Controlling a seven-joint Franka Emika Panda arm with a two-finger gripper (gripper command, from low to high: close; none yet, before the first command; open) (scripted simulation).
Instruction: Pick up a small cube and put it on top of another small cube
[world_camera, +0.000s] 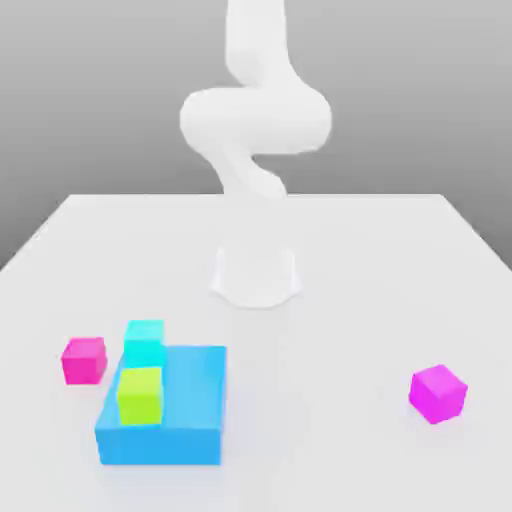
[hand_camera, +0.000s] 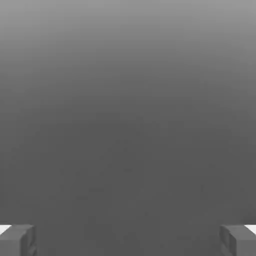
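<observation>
A simulated test scene, not a real room: a flat, featureless white tabletop (world_camera: 330, 260) against a blank grey gradient backdrop, a smooth, untextured white robot arm (world_camera: 255, 120), and plain, flat-coloured blocks such as a large flat blue block (world_camera: 190, 420).

White arm (world_camera: 255, 130) rises from its base, bent at elbow; gripper (hand_camera: 128, 240) fingers wide apart, nothing btwn them.
</observation>
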